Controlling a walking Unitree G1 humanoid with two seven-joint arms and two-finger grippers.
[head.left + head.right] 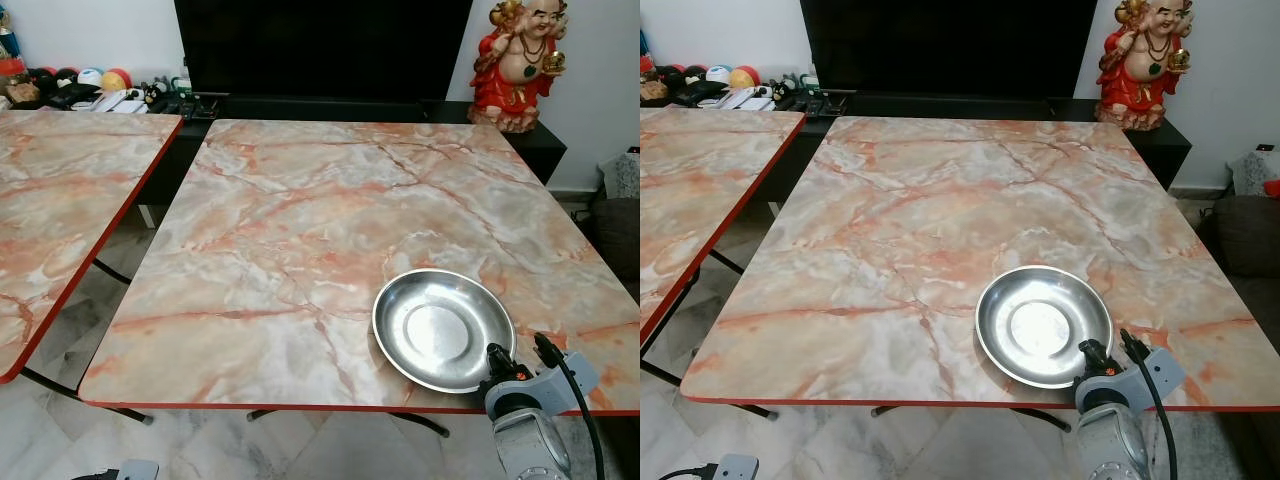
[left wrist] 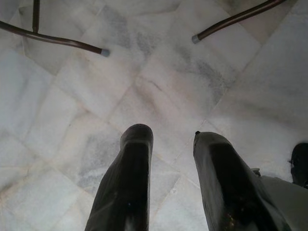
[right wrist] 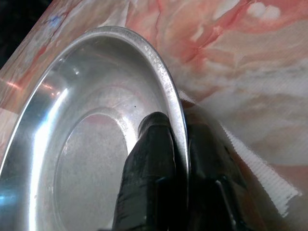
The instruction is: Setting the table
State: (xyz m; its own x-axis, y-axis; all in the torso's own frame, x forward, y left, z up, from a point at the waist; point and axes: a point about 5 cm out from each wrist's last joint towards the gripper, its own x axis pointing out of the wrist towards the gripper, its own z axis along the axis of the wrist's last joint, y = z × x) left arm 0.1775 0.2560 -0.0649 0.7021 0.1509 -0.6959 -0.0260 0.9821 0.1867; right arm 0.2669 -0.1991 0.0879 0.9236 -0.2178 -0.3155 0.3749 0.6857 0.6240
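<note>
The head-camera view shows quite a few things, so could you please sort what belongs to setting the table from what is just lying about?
Belongs to the job:
- steel plate, near the table's front edge
- marble-patterned table
- right hand, shut on the plate's rim

Just lying about:
- red figurine
- second table
- clutter on the dark cabinet
- left hand, open above the floor

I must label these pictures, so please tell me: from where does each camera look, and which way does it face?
Left eye view: head, looking down at the marble table; right arm at the steel plate.
Right eye view: same scene.
Left wrist view: looks along the open left gripper at the floor.
Right wrist view: right gripper clamps the plate rim, shared with the eyes.
</note>
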